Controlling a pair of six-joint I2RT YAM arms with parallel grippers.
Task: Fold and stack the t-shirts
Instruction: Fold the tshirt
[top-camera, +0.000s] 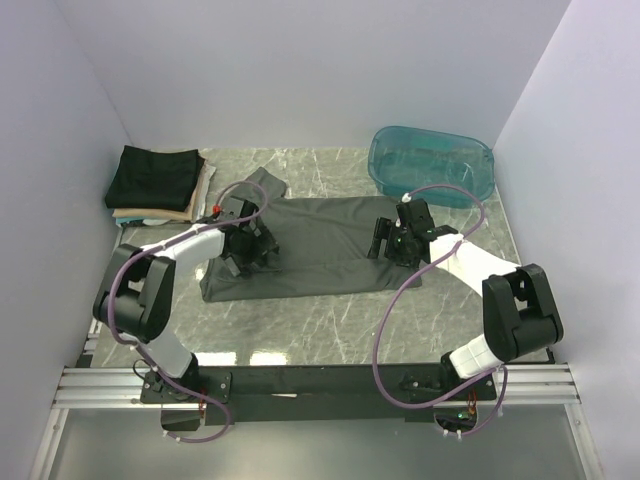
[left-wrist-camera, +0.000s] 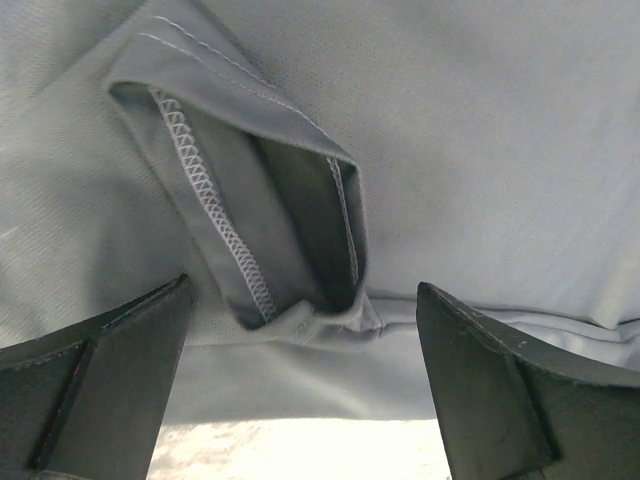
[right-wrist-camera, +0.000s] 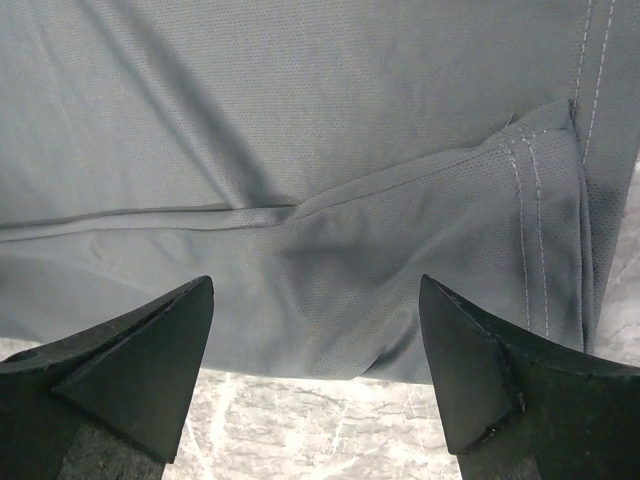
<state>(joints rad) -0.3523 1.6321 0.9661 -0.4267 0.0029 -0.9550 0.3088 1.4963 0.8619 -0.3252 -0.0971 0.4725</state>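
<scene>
A folded stack of t-shirts, black (top-camera: 155, 175) above tan and cream layers (top-camera: 150, 214), sits at the marble table's (top-camera: 330, 320) far left corner. The left gripper (top-camera: 250, 250) is poised over the left end of a charcoal-grey t-shirt (top-camera: 320, 240) spread flat mid-table, its jaws parted and holding nothing, with a turned-back sleeve (left-wrist-camera: 270, 220) lying between them. The right gripper (top-camera: 385, 240), jaws likewise spread and empty, is over the shirt's right end near its front edge, and a teal tub (top-camera: 430, 165) stands at the far right.
</scene>
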